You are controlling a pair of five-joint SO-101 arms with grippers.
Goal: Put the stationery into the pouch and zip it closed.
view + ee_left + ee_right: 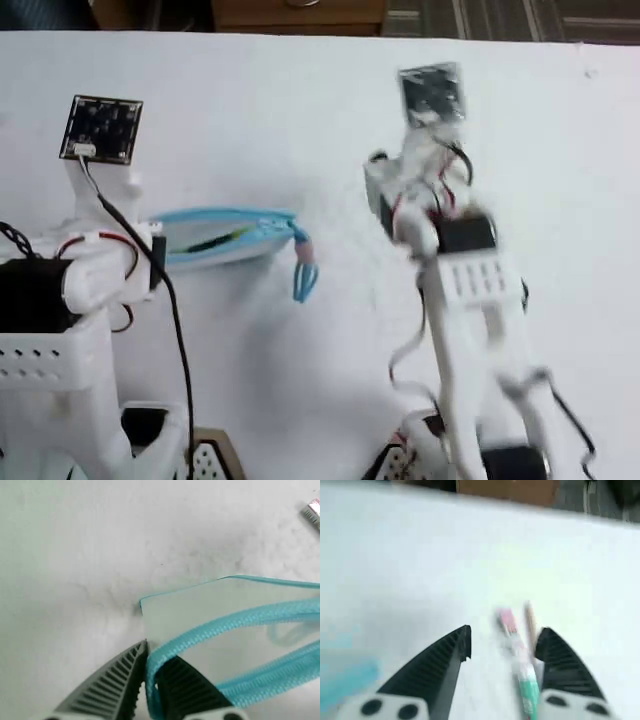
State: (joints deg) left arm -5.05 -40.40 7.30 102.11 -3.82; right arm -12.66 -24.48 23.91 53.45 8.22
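Status: mid-task, not done.

- Pouch lies flat on the table with its mouth open. The high view shows something green-yellow inside it, so I'd say at least 1 item is already in. Can't tell what it is.
- Left gripper is clamped on the teal zipper tape at the pouch's end corner, pinning that end down.
- The pouch's blue strap hangs off the end opposite the left gripper.
- Right gripper is spread wide and holds nothing. It's off the strap end of the pouch, well apart from it.
- At least 2 pieces are outside the pouch, on the table between the right jaws: a pen with a pink end and green barrel, and a thin brown stick right beside it, probably a pencil. Too blurred to be sure.

Left to do, as I read it: pick those 2 up, get them into the pouch, then run the zip shut. Zip isn't started.
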